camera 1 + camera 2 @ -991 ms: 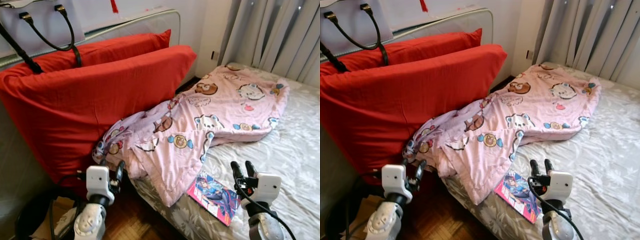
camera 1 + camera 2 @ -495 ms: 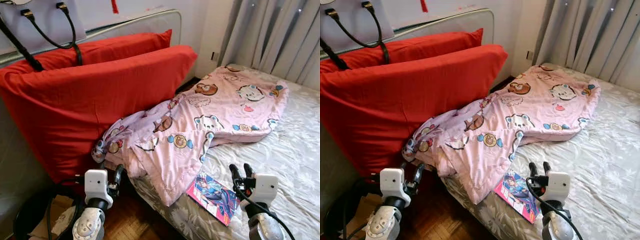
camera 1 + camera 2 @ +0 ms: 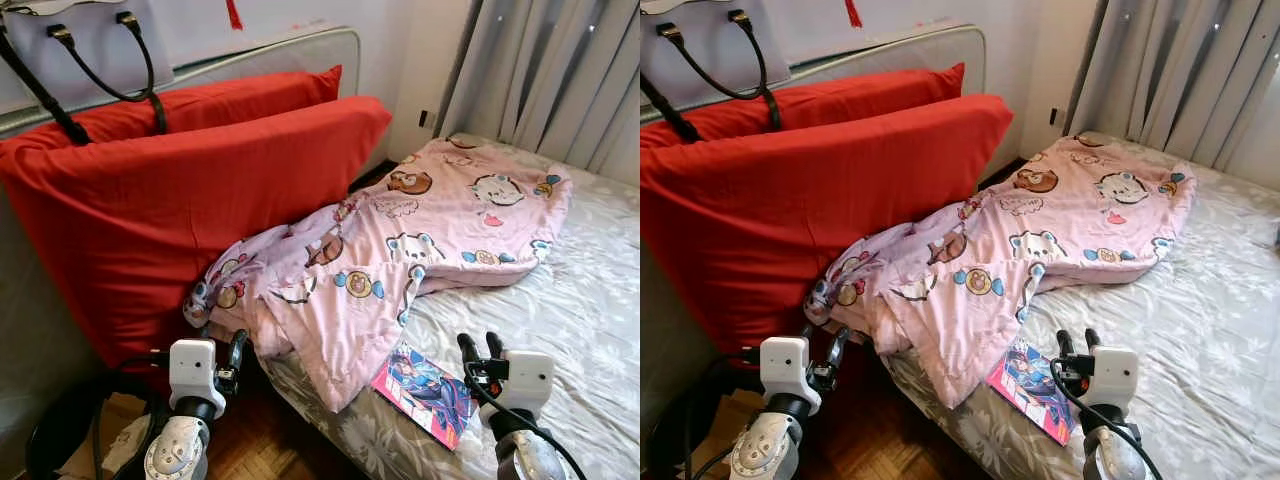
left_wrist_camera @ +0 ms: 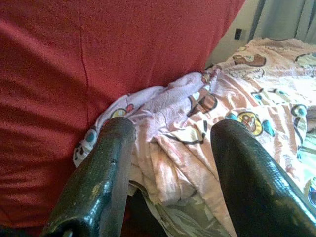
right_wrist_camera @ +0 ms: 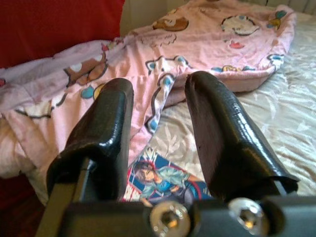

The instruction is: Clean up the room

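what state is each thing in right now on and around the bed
pink cartoon blanket: crumpled, hanging off the bed's edge
comic book: closed, flat on the bed sheet
red pillows: upright against the headboard
handbag: upright, handles drooping
left tool: open
right tool: open

Pillows (image 3: 190,190): solid red. Blanket (image 3: 420,235): pale pink, cartoon animals and candy print. Bedsheet (image 3: 590,300): grey, white floral. Comic book (image 3: 425,392): blue cover, red edge. Curtains (image 3: 560,70): grey. Handbag (image 3: 85,45): lavender, black straps.
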Robot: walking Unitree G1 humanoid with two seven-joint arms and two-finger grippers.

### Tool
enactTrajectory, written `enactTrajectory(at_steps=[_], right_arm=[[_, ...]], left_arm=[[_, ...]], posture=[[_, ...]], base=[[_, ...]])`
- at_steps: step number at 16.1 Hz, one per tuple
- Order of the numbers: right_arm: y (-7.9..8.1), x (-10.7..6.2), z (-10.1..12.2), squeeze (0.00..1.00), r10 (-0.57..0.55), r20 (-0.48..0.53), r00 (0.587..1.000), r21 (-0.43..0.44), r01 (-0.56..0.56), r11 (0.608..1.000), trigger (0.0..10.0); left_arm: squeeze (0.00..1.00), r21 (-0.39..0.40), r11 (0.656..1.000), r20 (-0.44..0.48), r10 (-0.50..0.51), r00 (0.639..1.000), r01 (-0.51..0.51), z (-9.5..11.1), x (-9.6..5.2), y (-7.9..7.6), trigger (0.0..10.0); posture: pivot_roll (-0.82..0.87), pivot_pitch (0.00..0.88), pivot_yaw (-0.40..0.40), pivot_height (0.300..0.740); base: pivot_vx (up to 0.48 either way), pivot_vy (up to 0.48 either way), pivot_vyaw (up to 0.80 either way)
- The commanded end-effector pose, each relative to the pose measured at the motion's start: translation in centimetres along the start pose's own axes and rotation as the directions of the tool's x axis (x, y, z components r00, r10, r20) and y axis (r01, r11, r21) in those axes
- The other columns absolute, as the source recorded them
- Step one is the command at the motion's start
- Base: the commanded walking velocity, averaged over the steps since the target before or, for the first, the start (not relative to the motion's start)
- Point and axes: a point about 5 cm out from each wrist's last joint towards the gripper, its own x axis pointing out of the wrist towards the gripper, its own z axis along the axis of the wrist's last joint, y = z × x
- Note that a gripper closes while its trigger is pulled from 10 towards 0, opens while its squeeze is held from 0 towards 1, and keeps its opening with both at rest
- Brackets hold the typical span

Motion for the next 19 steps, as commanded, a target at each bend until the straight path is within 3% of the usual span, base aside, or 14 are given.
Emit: enactTrajectory(at_steps=[1,8,10,12,19], right_arm=[[0.1,0.1,0.3,0.00,0.004,0.005,1.000,-0.012,-0.004,1.000,10.0],[0.2,0.0,0.3,0.00,0.011,0.002,1.000,-0.013,-0.011,1.000,10.0],[0.4,0.0,-0.6,0.00,0.014,-0.058,0.998,-0.004,-0.014,1.000,10.0],[0.6,0.0,-0.5,0.00,0.025,-0.043,0.999,-0.009,-0.026,1.000,10.0],[0.8,-0.1,-0.5,0.00,0.030,-0.043,0.999,-0.014,-0.030,0.999,10.0]], left_arm=[[0.00,0.010,1.000,-0.013,-0.003,1.000,0.003,-0.1,-0.2,0.0,10.0],[0.00,0.014,1.000,-0.028,-0.004,1.000,0.005,-0.2,-0.3,0.0,10.0],[0.00,0.016,1.000,-0.034,-0.004,0.999,0.005,-0.2,-0.5,0.0,10.0],[0.00,0.016,1.000,-0.037,-0.005,0.999,0.006,-0.2,-0.5,0.0,10.0],[0.00,0.020,1.000,-0.048,-0.009,0.999,0.010,-0.2,-0.8,0.0,10.0]], posture=[[-0.01,0.000,-0.031,0.691],[-0.01,0.000,-0.029,0.686],[-0.01,0.000,-0.026,0.681],[-0.01,0.000,-0.026,0.661],[-0.01,0.000,-0.020,0.661]], base=[[0.000,0.000,0.00],[0.000,0.000,0.00],[0.000,0.000,0.00],[0.000,0.000,0.00],[0.000,0.000,0.00]])
